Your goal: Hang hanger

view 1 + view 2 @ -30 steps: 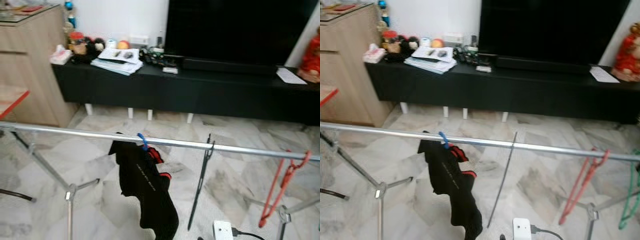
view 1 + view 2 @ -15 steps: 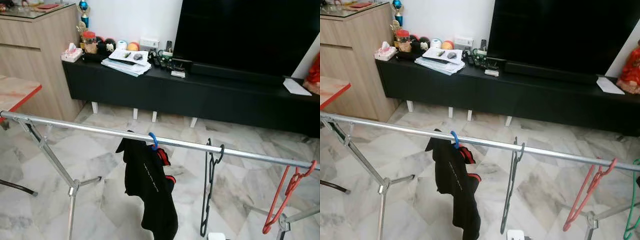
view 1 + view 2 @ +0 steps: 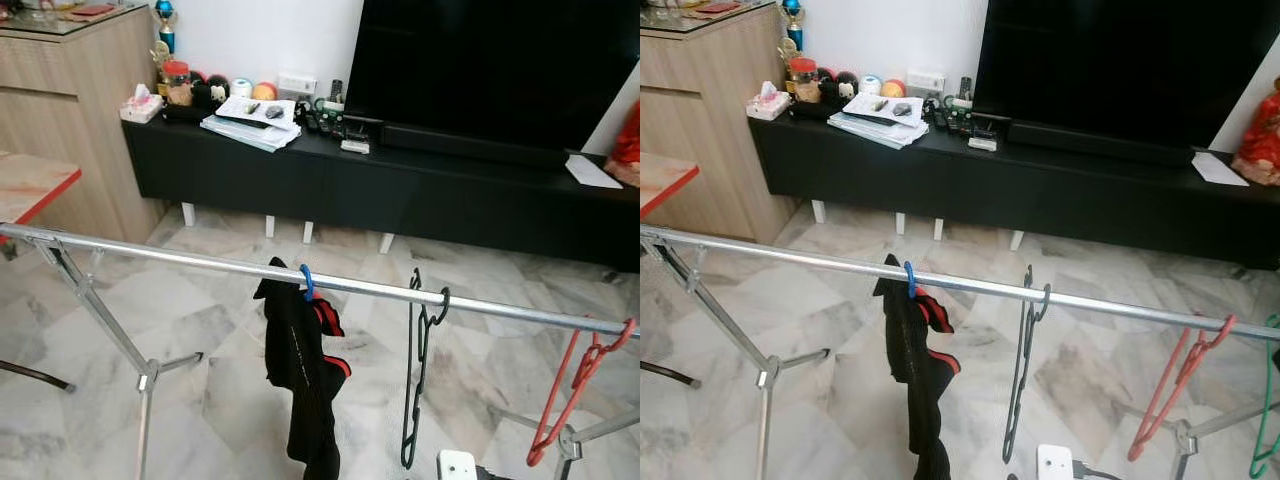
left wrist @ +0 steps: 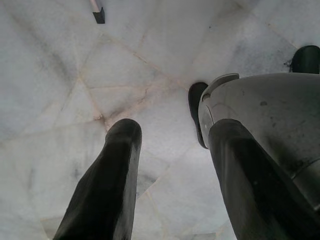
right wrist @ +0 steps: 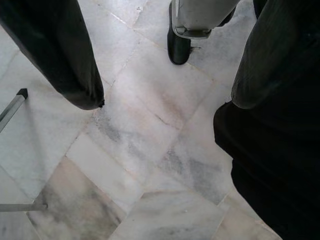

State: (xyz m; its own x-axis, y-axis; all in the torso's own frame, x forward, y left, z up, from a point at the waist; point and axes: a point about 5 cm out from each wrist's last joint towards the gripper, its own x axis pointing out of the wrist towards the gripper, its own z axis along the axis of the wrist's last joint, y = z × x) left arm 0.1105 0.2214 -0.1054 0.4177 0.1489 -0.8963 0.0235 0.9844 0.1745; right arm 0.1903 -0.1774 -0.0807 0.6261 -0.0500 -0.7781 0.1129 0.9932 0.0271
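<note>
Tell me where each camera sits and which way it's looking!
Left eye view: on the head, looking forward and down at the rail, black shirt and black hanger.
Right eye view: beside it, sharing that scene, plus a green hanger.
Left wrist view: looks down the open left claw at the floor; robot's foot shows.
Right wrist view: looks down the open right claw at the same marble floor.

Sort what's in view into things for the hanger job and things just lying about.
For the job: metal rail, blue hanger with black garment, black hanger, red hanger, green hanger.
Lying about: TV, papers, tissue box.
</note>
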